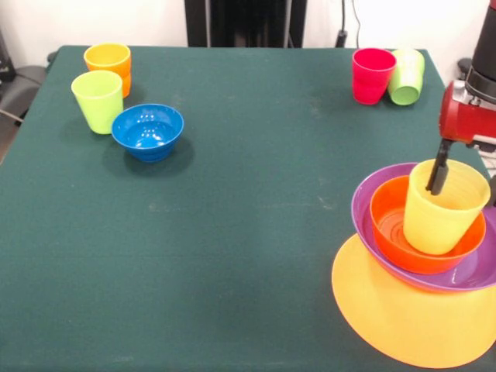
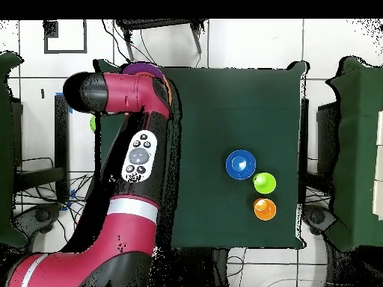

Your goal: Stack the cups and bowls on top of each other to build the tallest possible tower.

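The tower stands at the front view's right edge: a large orange-yellow bowl (image 1: 403,310) lowest, a purple bowl (image 1: 370,194) on it, a red-orange bowl (image 1: 391,225) in that, and a translucent yellow cup (image 1: 442,217) upright on top. My gripper (image 1: 465,178) is open over the yellow cup, with one black finger (image 1: 439,167) inside its rim and the other at the picture's edge. Loose on the table are an orange cup (image 1: 108,63), a lime green cup (image 1: 98,101), a blue bowl (image 1: 147,132), a red cup (image 1: 373,75) and a tilted green cup (image 1: 406,76). The large green bowl is out of view.
In the overhead view my arm (image 2: 135,157) covers the tower; only a bit of the purple bowl (image 2: 142,69) shows. The blue bowl (image 2: 241,165), lime cup (image 2: 264,182) and orange cup (image 2: 265,208) sit near the opposite table edge.
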